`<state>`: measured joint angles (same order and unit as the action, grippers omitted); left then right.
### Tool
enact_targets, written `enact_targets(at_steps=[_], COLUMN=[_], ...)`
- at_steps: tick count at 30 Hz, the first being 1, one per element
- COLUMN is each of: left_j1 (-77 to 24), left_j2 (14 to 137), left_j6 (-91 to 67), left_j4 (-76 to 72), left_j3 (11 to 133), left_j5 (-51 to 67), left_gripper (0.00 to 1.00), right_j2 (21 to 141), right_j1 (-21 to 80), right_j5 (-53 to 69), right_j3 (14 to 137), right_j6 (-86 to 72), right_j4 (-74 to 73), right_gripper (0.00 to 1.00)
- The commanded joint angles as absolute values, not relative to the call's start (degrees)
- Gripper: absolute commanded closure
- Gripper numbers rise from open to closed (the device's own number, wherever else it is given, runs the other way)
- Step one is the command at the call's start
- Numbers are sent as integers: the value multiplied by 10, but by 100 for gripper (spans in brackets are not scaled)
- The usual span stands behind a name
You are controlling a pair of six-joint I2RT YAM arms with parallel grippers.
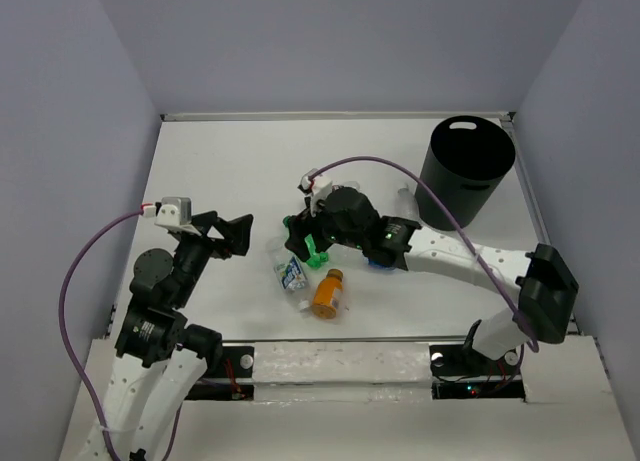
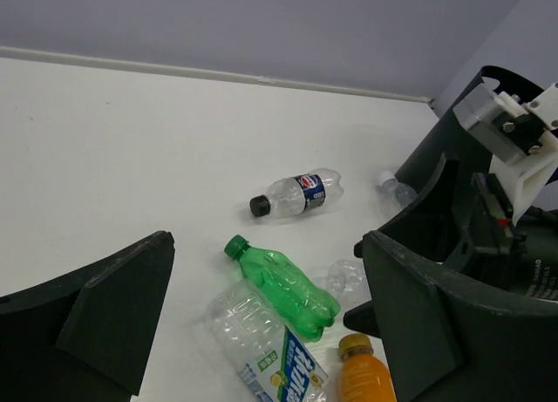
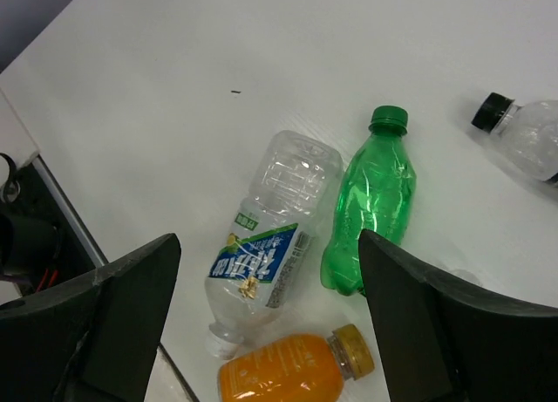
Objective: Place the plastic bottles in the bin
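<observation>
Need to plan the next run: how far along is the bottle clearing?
Done: nothing I can confirm; the bin is too dark inside to tell. In hand: nothing; the right tool hangs open over the green bottle and blue-labelled bottle, the left tool open and empty. Left: those two, the orange bottle, the dark-capped bottle and a small clear bottle by the bin, all on the table.

Pepsi logo: dark-cap btl | blue-label btl: txt illegible
</observation>
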<state>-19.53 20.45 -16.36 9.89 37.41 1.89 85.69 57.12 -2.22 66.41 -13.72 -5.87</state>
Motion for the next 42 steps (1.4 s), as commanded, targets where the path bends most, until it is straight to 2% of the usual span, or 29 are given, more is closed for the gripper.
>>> enact_targets(at_steps=[1,9,17,28,42], left_j1=[-199,-200,-209,-218,-222], left_j2=[193,171,162,157,158], left_j6=[-154,-170,-185,-185,-186], left_j4=[89,97,114,115,113], left_j3=[395,390,394,394,392], left_j5=[19,-20,-80,-81,-72], left_gripper=[1,1,1,1,1], right_j2=[896,1004,1047,1127,1220], right_j1=[613,659,664,664,664], right_j5=[-103,-187,-192,-206,-229], right_j3=[725,808,836,888,964], right_j6=[-141,-149,-182,-190,-173], right_j4=[-58,-115,-140,-168,-203], right_gripper=[12,13,13,10,17])
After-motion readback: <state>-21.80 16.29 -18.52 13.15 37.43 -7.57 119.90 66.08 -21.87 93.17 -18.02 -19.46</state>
